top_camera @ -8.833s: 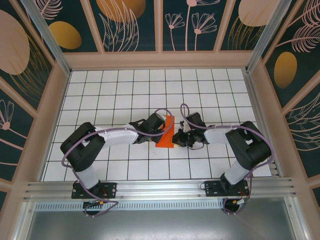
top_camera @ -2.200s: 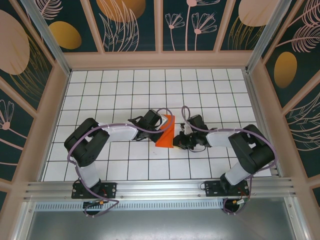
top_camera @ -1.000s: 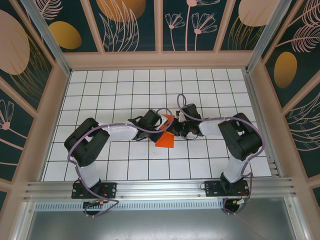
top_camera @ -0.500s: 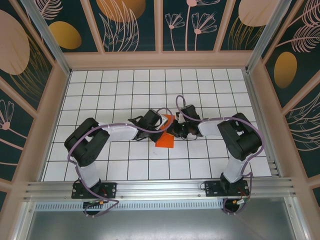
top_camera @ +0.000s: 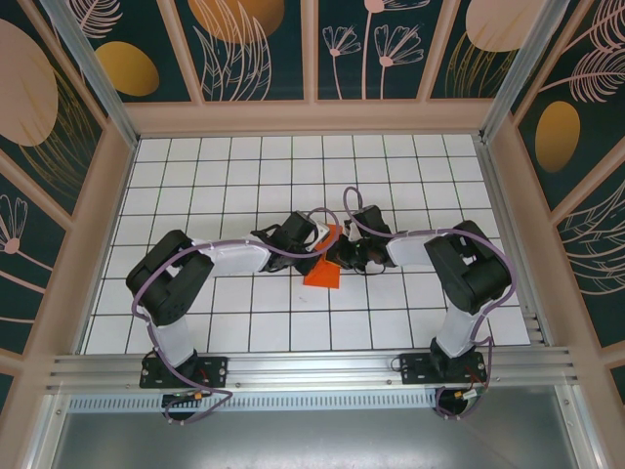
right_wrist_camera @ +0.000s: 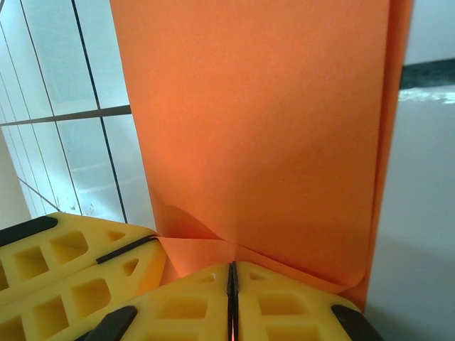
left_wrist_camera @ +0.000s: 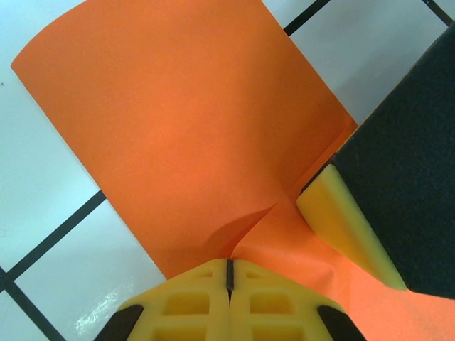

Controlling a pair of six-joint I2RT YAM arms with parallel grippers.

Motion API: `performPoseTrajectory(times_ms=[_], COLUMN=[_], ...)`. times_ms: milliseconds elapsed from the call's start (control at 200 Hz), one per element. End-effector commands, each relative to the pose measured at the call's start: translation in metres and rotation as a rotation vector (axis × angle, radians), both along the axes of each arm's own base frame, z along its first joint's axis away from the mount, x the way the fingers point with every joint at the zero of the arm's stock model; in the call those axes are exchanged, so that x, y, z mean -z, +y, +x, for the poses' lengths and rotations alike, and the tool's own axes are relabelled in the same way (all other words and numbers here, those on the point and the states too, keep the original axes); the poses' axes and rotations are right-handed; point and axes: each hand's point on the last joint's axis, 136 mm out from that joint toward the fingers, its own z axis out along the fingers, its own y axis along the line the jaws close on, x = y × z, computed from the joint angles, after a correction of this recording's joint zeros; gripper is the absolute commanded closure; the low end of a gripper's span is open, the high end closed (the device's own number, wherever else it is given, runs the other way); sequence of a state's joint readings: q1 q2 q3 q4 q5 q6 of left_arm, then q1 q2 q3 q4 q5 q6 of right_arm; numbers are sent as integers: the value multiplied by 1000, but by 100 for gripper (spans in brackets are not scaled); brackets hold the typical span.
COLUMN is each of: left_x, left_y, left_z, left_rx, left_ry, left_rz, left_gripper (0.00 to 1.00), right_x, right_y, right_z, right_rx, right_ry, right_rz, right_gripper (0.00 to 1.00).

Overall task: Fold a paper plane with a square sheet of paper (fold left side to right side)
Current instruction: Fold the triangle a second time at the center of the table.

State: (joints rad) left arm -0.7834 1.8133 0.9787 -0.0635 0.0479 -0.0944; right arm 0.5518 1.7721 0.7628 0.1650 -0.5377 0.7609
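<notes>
The square sheet of paper is bright orange and lies partly folded at mid-table, its middle creased between the two grippers. My left gripper comes in from the left and my right gripper from the right, almost touching. In the left wrist view the yellow fingers are shut with a crease of the paper running into their seam, and a right fingertip rests on the sheet. In the right wrist view my gripper is nearly shut over the paper, with the left fingers alongside.
The white grid-tiled table spreads on all sides of the paper. Beige frame rails and patterned wall panels close it in at the back and both sides. Both arms' elbows sit toward the near edge.
Over the last second my right gripper has barely moved, and the paper looks much the same. The left arm has barely moved.
</notes>
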Motion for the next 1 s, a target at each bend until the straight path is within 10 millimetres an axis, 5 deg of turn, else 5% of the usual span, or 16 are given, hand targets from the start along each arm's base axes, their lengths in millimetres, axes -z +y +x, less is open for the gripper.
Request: performPoseTrajectory(times_ms=[0,220,325,510,686,761,991], left_x=[5,4,-4,-35,-91,-112,-102], left_y=[4,4,3,4,10,7,-11], left_z=[4,4,4,7,7,0,-52], left_rx=[-20,-20,-24,-46,-91,-92,-29], left_ry=[6,-1,-8,-51,-128,-119,106], left_rz=[14,18,1,-38,-126,-195,-439], left_gripper=[99,97,87,75,60,58,58], right_x=[5,15,19,20,18,18,17], right_y=[-6,-10,-14,-14,-13,-11,-9], right_z=[-1,-6,-9,-11,-10,-10,-9], right_rx=[4,-2,6,6,3,1,-15], right_ry=[1,26,38,39,34,32,28], right_rz=[-59,-93,-108,-105,-98,-90,-83], right_gripper=[88,88,88,88,88,88,88])
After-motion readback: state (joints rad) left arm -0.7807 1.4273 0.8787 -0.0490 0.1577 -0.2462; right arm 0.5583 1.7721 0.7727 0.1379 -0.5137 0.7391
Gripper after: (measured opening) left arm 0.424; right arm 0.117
